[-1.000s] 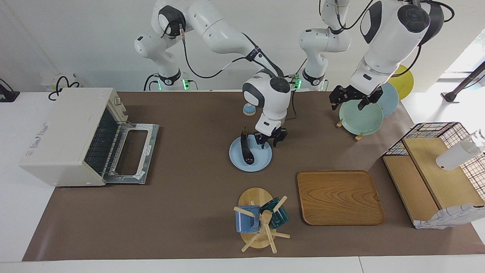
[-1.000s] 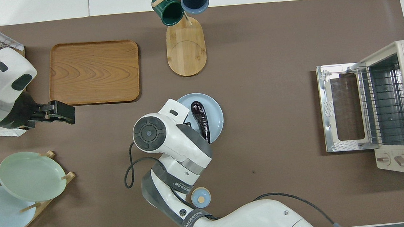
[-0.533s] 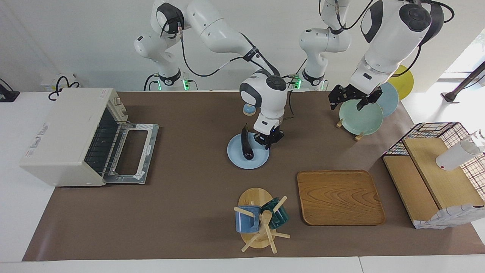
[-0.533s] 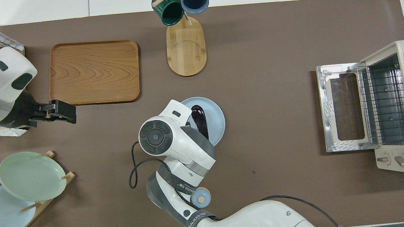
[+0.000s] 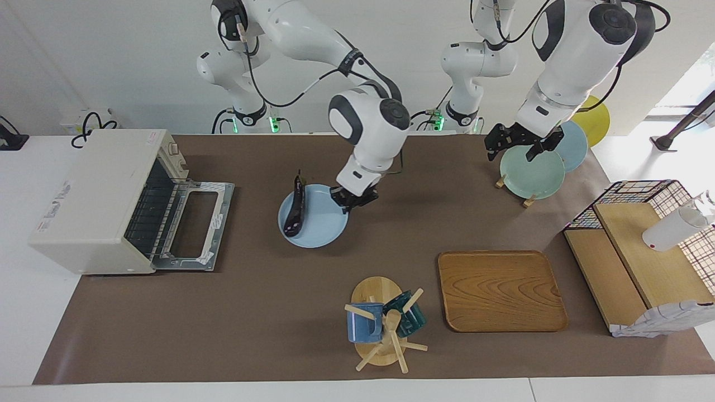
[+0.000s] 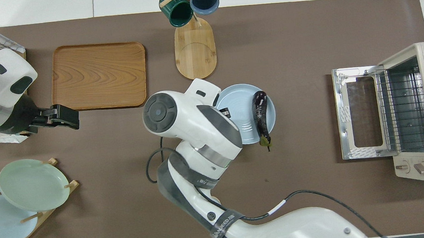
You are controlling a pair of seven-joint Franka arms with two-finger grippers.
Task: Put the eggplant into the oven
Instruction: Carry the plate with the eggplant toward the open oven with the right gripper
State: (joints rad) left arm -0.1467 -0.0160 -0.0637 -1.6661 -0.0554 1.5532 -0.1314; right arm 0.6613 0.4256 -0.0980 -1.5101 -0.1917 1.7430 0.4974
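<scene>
While the right gripper [image 5: 353, 200] clamps the rim of the blue plate [image 5: 321, 226] at its three o'clock, the eggplant [image 5: 296, 207] rides on it, now carried nearer the open oven [image 5: 95, 195] than a second ago; the left gripper [image 5: 516, 146] waits, fingers apart, over the table near the wooden tray.

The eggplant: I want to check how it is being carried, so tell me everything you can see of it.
The eggplant is slim, long and glossy, dark purple-black, with a thin greenish stem tip that overhangs the rim on the robots' side. It lies on a light blue plate, along the edge toward the oven, whose door hangs open. No gripper touches the eggplant itself. The right gripper is shut on the plate's edge away from the oven.
</scene>
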